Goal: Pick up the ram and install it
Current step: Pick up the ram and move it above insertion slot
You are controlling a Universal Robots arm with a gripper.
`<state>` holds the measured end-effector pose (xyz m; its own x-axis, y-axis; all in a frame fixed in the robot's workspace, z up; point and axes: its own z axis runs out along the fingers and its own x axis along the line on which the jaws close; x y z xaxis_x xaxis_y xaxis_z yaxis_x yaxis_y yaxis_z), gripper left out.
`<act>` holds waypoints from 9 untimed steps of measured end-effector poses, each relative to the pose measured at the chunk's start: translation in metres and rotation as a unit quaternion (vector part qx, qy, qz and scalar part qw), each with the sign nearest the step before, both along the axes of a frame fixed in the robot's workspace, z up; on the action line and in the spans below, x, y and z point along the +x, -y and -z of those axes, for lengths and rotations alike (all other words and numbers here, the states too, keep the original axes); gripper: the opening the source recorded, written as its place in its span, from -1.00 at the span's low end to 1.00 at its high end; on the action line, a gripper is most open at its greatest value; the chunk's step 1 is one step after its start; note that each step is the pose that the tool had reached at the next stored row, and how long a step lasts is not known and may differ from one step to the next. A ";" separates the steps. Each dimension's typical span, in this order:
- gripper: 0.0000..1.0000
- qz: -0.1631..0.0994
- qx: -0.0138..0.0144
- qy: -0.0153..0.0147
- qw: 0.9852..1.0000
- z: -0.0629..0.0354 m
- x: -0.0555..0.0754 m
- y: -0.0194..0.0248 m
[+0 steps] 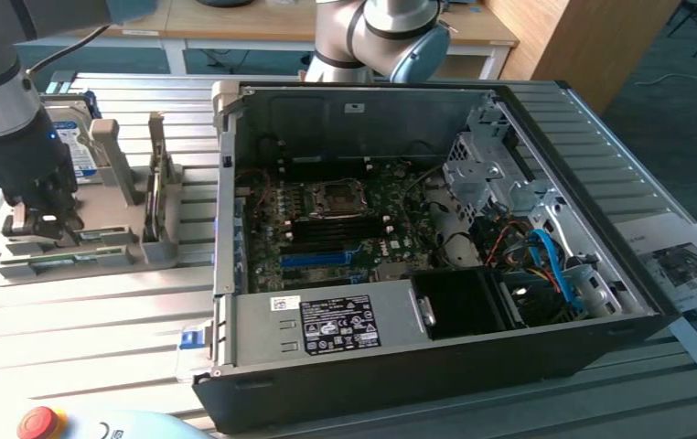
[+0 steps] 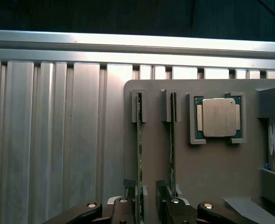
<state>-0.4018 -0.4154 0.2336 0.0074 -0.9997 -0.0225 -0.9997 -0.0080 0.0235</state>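
Note:
Two green ram sticks stand on edge in slots of a grey holder (image 2: pixel 212 177). One ram stick (image 2: pixel 139 154) runs into the gap between my fingers. The other ram stick (image 2: pixel 172 149) passes behind one finger (image 2: pixel 175 210). My gripper (image 2: pixel 149 213) is open and hangs low over the holder's end, straddling the first stick without clamping it. In the exterior view the gripper (image 1: pixel 37 224) is at the left, over the holder (image 1: pixel 80 251). The motherboard (image 1: pixel 324 219) lies in the open computer case (image 1: pixel 446 357) at the centre.
A processor chip (image 2: pixel 219 116) sits in a recess of the holder beside the sticks. A hard drive (image 1: pixel 74 146) stands at the holder's far end. A red emergency stop button (image 1: pixel 40 422) is at the front edge. Papers (image 1: pixel 691 274) lie on the exterior view's right.

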 end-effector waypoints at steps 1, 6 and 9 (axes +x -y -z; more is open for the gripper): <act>-0.37 -0.002 0.000 0.000 1.000 0.0001 0.000 0.0000; -0.37 -0.010 0.000 0.000 1.000 0.0002 0.000 0.0000; -0.37 -0.010 0.000 0.000 1.000 0.0010 0.000 0.0000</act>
<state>-0.4017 -0.4154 0.2326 0.0275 -0.9994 -0.0229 -0.9993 -0.0280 0.0231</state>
